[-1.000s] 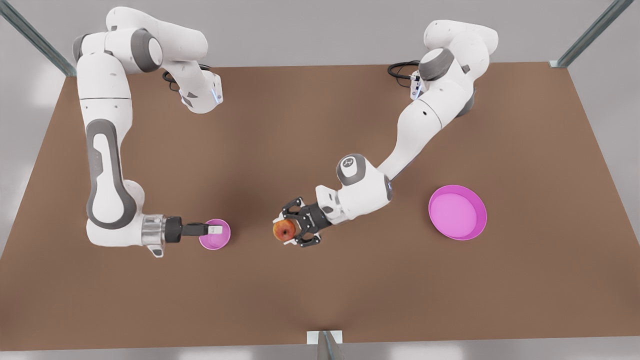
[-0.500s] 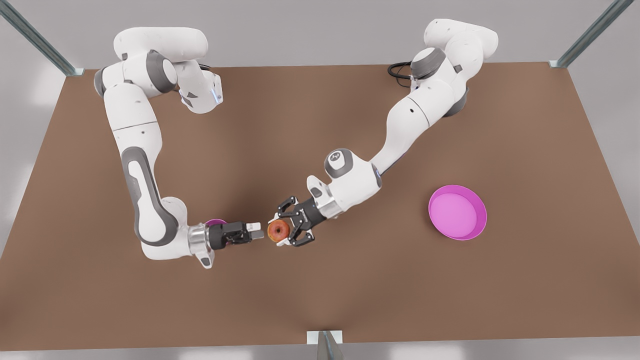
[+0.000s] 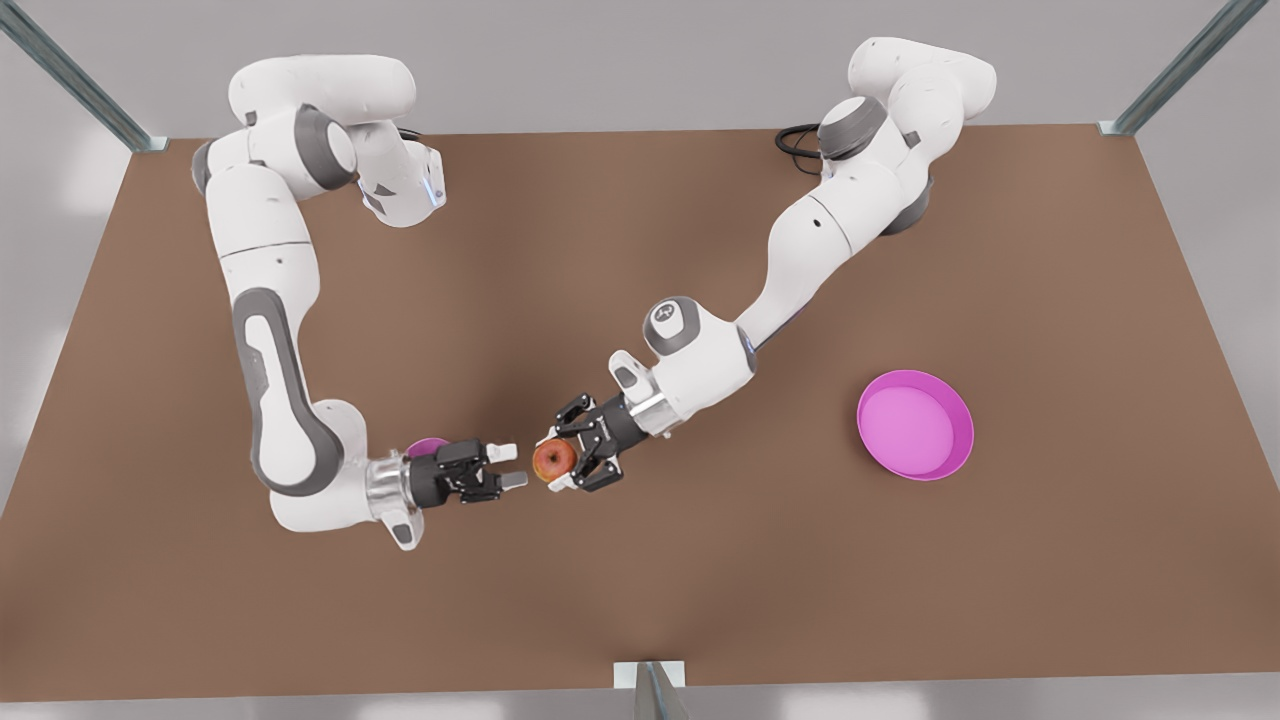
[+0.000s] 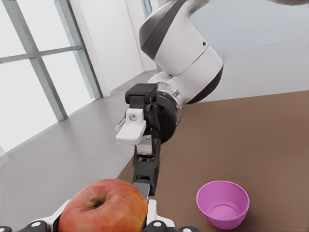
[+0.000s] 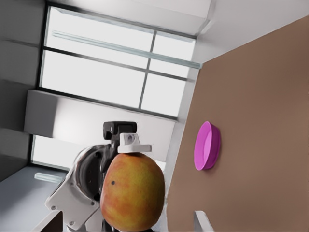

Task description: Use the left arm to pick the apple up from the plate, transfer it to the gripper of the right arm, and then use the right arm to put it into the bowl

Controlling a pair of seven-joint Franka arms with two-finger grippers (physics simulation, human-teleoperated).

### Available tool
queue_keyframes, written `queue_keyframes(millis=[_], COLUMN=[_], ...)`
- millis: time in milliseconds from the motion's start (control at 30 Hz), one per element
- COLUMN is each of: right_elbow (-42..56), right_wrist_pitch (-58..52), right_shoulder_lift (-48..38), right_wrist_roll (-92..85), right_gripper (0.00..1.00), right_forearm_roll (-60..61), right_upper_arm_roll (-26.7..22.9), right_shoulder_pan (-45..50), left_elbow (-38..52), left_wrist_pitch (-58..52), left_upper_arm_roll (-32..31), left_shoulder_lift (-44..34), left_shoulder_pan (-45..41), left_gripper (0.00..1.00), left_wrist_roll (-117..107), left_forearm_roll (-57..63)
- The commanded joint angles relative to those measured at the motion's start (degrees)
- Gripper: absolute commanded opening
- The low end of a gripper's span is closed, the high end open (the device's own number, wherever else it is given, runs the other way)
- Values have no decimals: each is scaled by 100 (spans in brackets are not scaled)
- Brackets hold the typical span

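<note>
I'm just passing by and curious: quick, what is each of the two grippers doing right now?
Left gripper: shut on the apple.
Right gripper: open, holding nothing, facing the apple.

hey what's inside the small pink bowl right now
Nothing visible. In the left wrist view the bowl is empty, sitting on the table. The apple is in the left gripper, facing the open right gripper, whose wrist mostly covers the bowl in the front view.

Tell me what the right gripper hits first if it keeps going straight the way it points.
The apple, held in the left gripper. The right gripper, fingers open, points along the table at it from the front view's left; whether the heights match exactly is unclear.
</note>
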Motion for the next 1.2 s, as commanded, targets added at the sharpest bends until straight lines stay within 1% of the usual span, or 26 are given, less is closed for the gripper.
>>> queue_keyframes(millis=[0,133,300,433,467,500,533,567,667,700,733,767,800,933,1067,1167], right_elbow=[114,88,79,79,88,79,79,88,88,88,88,88,88,88,88,79], right_wrist_pitch=[226,287,683,797,841,841,841,841,841,841,841,841,832,832,823,815], right_shoulder_lift=[79,44,53,35,35,35,35,26,26,26,26,26,26,26,26,26], right_wrist_roll=[152,372,372,381,372,372,372,381,381,372,381,372,372,372,372,354], right_gripper=[100,100,100,100,92,74,63,55,49,49,49,49,49,49,49,49], right_forearm_roll=[9,9,70,202,202,193,193,193,193,193,193,193,167,167,149,140], right_upper_arm_roll=[3,47,47,47,47,47,47,47,47,47,47,47,47,39,39,39], right_shoulder_pan=[80,203,467,581,599,599,599,599,599,599,599,599,573,590,564,555], left_elbow=[4,4,4,-5,-5,-5,-5,-5,-5,4,-5,4,-5,-49,-488,-1674], left_wrist_pitch=[-8,-8,-8,-8,-8,-8,-8,-8,-8,-8,-8,-8,-8,-8,1,361], left_upper_arm_roll=[2,2,2,2,2,2,2,11,11,11,11,11,11,20,-7,-481], left_shoulder_lift=[-7,2,2,2,2,2,2,2,2,2,2,2,2,-7,-173,-586], left_shoulder_pan=[-11,-19,-19,-37,-37,-37,-37,-37,-37,-46,-46,-55,-46,-19,358,1096], left_gripper=[66,66,66,66,66,66,66,66,66,79,84,98,100,100,100,100], left_wrist_roll=[811,811,811,811,811,811,811,811,811,811,811,741,714,626,617,626], left_forearm_roll=[0,0,0,0,0,0,0,0,0,0,0,0,0,-17,-35,-26])
